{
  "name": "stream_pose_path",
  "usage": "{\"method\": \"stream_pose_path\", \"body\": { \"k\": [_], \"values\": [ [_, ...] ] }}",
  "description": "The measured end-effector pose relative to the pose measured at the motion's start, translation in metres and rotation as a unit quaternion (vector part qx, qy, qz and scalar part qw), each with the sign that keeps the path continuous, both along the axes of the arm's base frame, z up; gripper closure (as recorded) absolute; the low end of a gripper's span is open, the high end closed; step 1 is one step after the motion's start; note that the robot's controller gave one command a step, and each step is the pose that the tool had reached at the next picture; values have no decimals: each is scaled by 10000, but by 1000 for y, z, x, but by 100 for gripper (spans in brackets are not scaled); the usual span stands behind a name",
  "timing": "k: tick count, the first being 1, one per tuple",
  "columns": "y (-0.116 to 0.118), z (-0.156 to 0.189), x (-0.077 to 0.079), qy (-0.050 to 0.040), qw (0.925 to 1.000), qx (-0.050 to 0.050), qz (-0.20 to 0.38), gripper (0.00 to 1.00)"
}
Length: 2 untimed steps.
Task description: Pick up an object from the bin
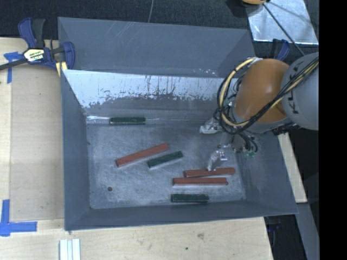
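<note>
**Red-brown bar (pixel 209 172) nearest the gripper (pixel 219 159).** The bar is lying flat on the floor of the grey bin (pixel 75 145), just below the gripper tip, and its long axis is running crosswise to the arm's reach.

It is probably stiff and light, so it should lift without bending. Its low, flat profile is offering little height to grip, and its smooth faces may be slippery. The best hold looks to be across the narrow width near mid-length, so that neither end is drooping or swinging.

In appearance it is a thin, straight-edged strip of even reddish brown, with a paler line showing along one long edge.

A second red-brown bar (pixel 200 181) of the same kind is lying just beside it on the side away from the gripper, almost parallel. It is close enough that it may crowd a grasp. Beyond that pair, a dark green bar (pixel 190 198) is resting near the bin's front wall.

Well apart from the gripper, on the side away from the arm, a longer red-brown bar (pixel 142 155) and a green bar (pixel 165 160) are lying tilted, close together. Another green bar (pixel 127 121) is sitting against the back wall.

Whether the gripper is released or clenched cannot be told from this view, and nothing is visibly held. Above it, the arm's orange cover (pixel 260 91) and looped cables (pixel 230 104) are hanging over the bin's right side.
</note>
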<state>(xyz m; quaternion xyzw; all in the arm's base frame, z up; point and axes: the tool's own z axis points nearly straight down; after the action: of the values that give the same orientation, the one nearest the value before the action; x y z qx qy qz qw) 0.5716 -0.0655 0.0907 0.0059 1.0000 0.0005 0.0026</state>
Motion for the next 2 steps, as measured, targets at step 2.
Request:
{"method": "stream_pose_path", "body": {
  "k": [2],
  "values": [
    [-18,5,-45,3,9998,-4,-223,0]
  ]
}}
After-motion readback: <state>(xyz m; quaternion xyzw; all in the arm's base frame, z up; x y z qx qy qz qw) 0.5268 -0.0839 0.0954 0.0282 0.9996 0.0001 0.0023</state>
